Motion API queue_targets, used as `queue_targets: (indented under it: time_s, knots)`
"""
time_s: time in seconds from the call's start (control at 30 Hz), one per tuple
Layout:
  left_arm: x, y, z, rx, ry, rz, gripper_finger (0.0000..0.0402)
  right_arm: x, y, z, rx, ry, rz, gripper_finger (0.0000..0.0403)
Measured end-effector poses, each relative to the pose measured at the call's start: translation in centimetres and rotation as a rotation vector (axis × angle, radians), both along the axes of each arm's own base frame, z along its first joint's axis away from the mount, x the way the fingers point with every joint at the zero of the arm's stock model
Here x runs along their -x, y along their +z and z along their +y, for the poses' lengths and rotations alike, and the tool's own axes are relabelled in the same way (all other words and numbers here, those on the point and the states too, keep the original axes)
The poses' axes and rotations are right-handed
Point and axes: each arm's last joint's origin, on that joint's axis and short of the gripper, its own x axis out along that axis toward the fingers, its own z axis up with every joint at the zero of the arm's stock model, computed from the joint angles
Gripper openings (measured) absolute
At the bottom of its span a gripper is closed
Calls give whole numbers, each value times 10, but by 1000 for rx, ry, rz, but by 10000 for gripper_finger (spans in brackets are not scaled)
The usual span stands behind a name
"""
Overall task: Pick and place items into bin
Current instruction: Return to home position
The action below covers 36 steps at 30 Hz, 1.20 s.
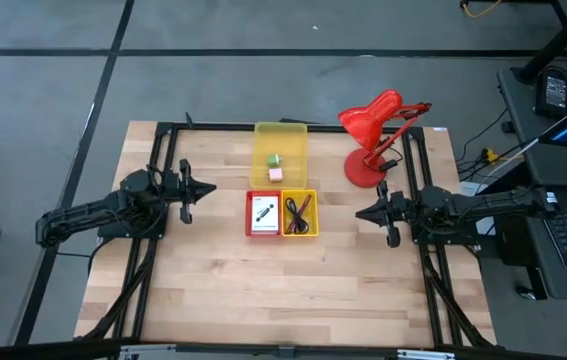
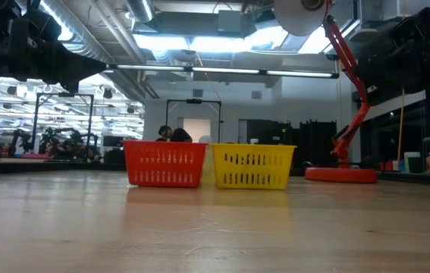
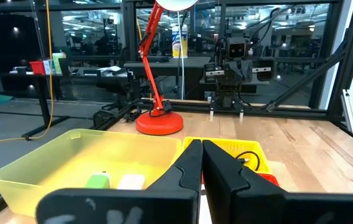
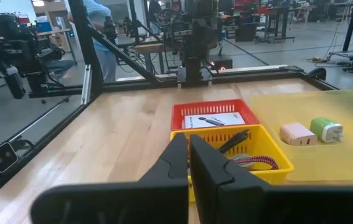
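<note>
Because every item seems to lie inside a bin already, I judge the step is the return home: each arm should draw back level and slowly, clear of the rims and the red lamp [image 1: 373, 125]. The left gripper [image 1: 203, 188] and right gripper [image 1: 360, 212] have jaws closed on nothing. The white packet [image 1: 263, 212] in the red bin [image 1: 247, 214] and the black cable [image 1: 294, 212] in the yellow bin [image 1: 316, 214] lie between them, at 3 o'clock from the left jaws and 9 o'clock from the right. The pink cube [image 1: 275, 174] and green block [image 1: 274, 159] sit in the transparent container [image 1: 280, 127], at 12 o'clock of the 2 bins.
</note>
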Motion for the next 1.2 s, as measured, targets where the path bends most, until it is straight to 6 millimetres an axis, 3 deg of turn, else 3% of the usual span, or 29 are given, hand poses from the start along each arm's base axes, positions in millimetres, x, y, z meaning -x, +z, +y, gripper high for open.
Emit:
queue_targets:
  time_s: [0.53, 1.2]
  knots:
    - [0, 0, 0, 0, 0, 1, 8, 22, 5, 6, 48, 65, -92, 0]
    - [0, 0, 0, 0, 0, 1, 5, 22, 3, 8, 44, 86, -70, 0]
